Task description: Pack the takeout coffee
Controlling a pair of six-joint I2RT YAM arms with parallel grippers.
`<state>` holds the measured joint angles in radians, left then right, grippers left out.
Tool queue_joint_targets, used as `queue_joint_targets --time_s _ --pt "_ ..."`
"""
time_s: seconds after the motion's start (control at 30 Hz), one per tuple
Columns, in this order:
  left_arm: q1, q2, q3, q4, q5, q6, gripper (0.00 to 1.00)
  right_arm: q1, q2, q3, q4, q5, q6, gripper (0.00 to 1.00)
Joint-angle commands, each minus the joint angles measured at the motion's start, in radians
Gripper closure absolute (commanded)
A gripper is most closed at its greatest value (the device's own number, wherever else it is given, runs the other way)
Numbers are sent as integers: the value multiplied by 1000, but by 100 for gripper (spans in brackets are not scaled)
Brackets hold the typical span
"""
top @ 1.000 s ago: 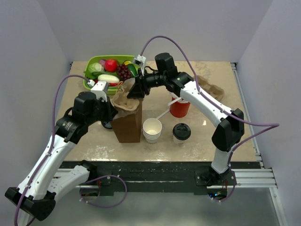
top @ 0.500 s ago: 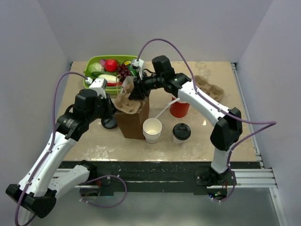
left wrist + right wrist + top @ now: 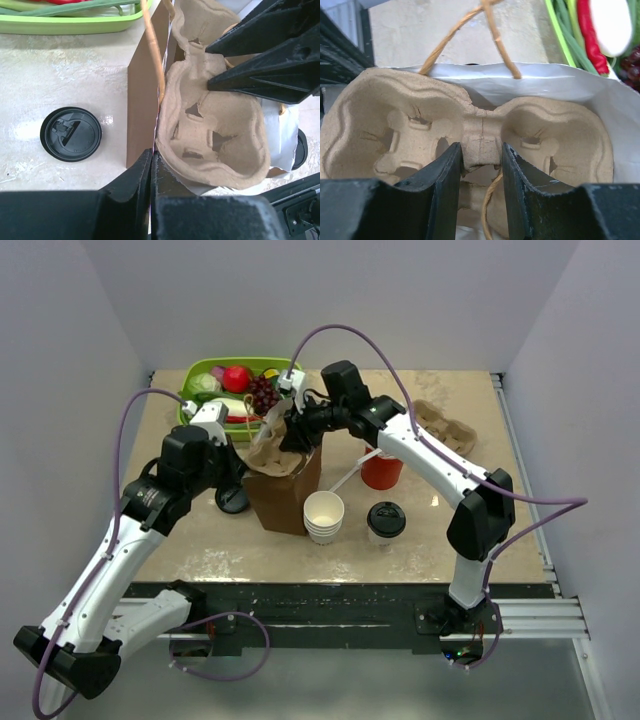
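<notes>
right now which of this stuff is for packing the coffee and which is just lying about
For the job: lidded coffee cup; brown paper bag, edge pinched by left gripper; cup carrier in its mouth, held by right gripper.
Lying about: stack of lidless cups; loose black lid; red cup; green tray of food; second cup carrier.

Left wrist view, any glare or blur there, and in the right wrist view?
Left wrist view: glare whitens the table left of the loose black lid; the cup carrier is sharp. Right wrist view: the white food piece at top right is washed out and soft.
</notes>
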<state>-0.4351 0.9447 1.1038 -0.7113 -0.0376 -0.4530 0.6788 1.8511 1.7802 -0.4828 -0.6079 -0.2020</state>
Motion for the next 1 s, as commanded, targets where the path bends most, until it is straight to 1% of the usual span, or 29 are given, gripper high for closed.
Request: queue_joint_targets --time_s 0.0,0.1,0.17,0.2,0.3,0.4,0.43,0.53,0.63,0.67,0.73,0.77,0.8,0.87,0.97 --pt "-5 -7 34 44 30 10 96 -4 -14 30 16 167 44 64" --pt "-5 -4 30 46 54 23 98 -4 2 53 39 293 194 64" --pt "-5 2 25 39 56 28 99 -4 5 64 30 338 318 66" --pt "-5 2 24 38 58 30 99 -7 7 67 29 368 352 67" --pt "-5 2 18 35 58 33 100 -7 8 74 9 332 417 67" --pt "-5 -4 21 32 56 40 100 -7 -1 71 7 345 440 67" --pt "-5 -4 21 30 54 42 100 -5 -4 67 21 385 432 67" --pt "-5 -9 22 29 47 46 100 -7 0 65 9 372 409 67" --pt "-5 -6 25 24 41 39 100 -5 -22 36 39 291 252 64" --pt "-5 -3 30 23 41 36 100 -4 -35 -2 42 263 160 63" --pt "-5 -3 33 18 41 27 100 -2 -99 -59 79 251 84 63" --pt "-5 -4 31 18 41 25 100 -4 -128 -126 107 244 34 63" --pt "-5 -4 31 19 39 22 100 -4 -169 -152 131 235 12 63" --pt "-5 0 34 21 41 22 100 -2 -197 -198 165 223 -28 63" --pt "-5 5 44 29 48 22 100 5 -204 -199 151 220 -53 63"
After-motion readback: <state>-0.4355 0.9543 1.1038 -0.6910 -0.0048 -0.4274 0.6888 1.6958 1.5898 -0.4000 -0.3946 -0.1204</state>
